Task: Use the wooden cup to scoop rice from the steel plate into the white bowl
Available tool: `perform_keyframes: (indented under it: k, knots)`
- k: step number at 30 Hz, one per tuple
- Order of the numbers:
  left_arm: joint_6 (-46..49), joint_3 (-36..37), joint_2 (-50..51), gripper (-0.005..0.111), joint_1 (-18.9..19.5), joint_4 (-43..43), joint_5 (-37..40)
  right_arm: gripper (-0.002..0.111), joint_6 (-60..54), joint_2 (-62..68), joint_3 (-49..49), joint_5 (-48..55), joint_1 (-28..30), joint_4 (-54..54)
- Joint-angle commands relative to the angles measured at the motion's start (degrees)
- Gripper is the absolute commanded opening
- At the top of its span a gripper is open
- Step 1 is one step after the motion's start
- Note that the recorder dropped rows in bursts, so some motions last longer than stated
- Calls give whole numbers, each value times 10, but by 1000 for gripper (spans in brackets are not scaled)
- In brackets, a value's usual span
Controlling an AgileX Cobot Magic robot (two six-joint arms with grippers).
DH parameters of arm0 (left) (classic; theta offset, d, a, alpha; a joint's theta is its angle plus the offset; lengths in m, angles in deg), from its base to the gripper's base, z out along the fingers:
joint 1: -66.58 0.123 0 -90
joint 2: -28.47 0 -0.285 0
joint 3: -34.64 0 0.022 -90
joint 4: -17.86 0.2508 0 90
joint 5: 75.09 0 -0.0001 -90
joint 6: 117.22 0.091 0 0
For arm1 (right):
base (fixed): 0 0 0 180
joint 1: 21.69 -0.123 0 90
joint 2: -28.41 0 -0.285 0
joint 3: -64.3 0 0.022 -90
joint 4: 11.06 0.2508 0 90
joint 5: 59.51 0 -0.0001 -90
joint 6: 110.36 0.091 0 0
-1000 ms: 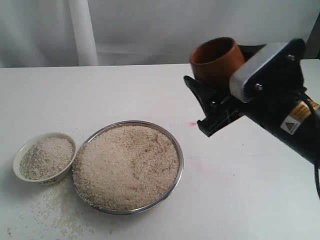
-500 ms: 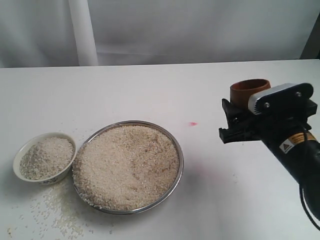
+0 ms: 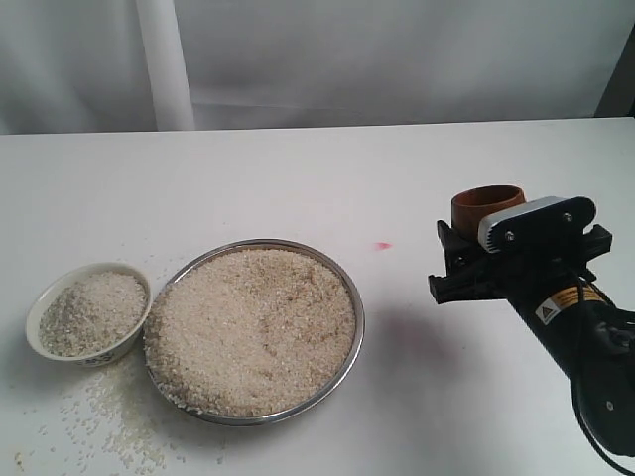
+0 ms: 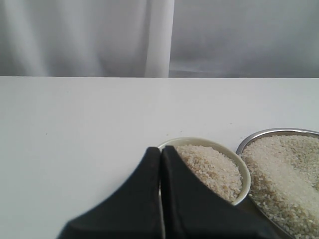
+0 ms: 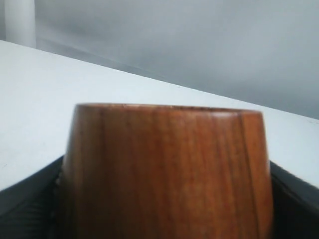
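Note:
The steel plate (image 3: 354, 297) sits at the front left of the table, heaped with rice (image 3: 253, 327). Touching its left side is the white bowl (image 3: 36, 307), also filled with rice (image 3: 91, 312). Far to the right, my right gripper (image 3: 486, 248) is shut on the wooden cup (image 3: 486, 203), which stands upright, low over the table. The cup (image 5: 169, 169) fills the right wrist view, and its inside is hidden. My left gripper (image 4: 160, 152) is shut and empty, just short of the bowl (image 4: 240, 167); the plate (image 4: 271, 133) lies beside it. The exterior view does not show this gripper.
Loose grains (image 3: 109, 416) are scattered on the table in front of the bowl and plate. A small pink mark (image 3: 382, 245) lies between the plate and the cup. A white post (image 3: 164, 59) stands at the back against a pale curtain.
My right gripper has carried the cup down and to the right, from tilted high above the table to upright and low. In the last half second it only sank slightly.

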Motion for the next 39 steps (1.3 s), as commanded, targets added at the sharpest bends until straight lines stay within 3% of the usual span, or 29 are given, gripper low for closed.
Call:
perform_keyframes:
  k: [1,17,39]
  knots:
    - [-2,-2,-1,0,-2,-5,-4,0,2,22,-3,-15,5,2]
    - [-2,-2,-1,0,-2,-5,-4,0,0,65,-3,-14,5,2]
    - [-2,-2,-1,0,-2,-5,-4,0,-2,65,-3,93,5,0]
